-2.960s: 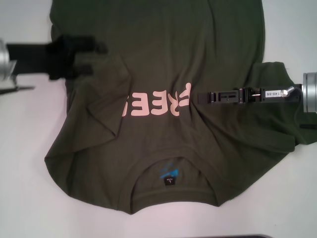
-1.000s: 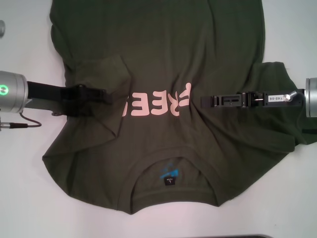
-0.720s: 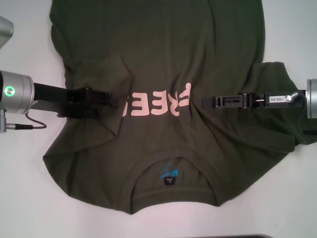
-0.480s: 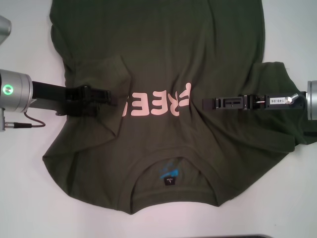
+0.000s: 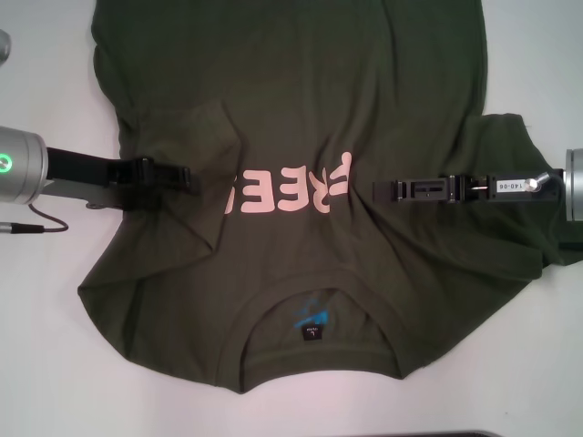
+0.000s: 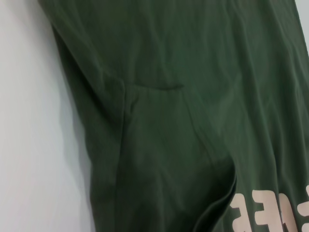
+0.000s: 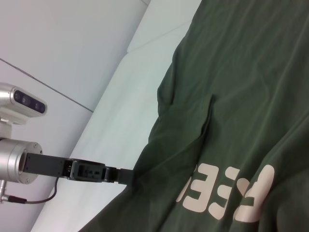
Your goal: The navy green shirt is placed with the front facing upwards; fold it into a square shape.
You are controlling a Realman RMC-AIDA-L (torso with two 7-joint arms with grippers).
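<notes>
Head view shows the left end effector [image 5: 187, 179] reaching in from the left side over the shirt's folded-in left sleeve area, just short of the pink lettering; whether its fingers are spread or pressed together cannot be told, since the black fingers merge with the dark cloth. The right end effector [image 5: 381, 190] reaches in from the right at about the same level, its tip just beside the other end of the lettering; its finger state cannot be told either. Each black end effector runs outward into a silver wrist at the picture's edge, the left one bearing a green light.

Beneath both lies the navy green shirt [image 5: 301, 91], spread front-up on the white bench [image 5: 46, 364]. Its ribbed collar and small black neck label with blue print lie nearest the robot, and the hem lies farthest away. The left sleeve is folded inward over the chest, making a creased flap that partly covers the lettering. The right sleeve lies out toward the right edge under the right arm. The right wrist view shows the left end effector [image 7: 123, 176] at the shirt's edge.
</notes>
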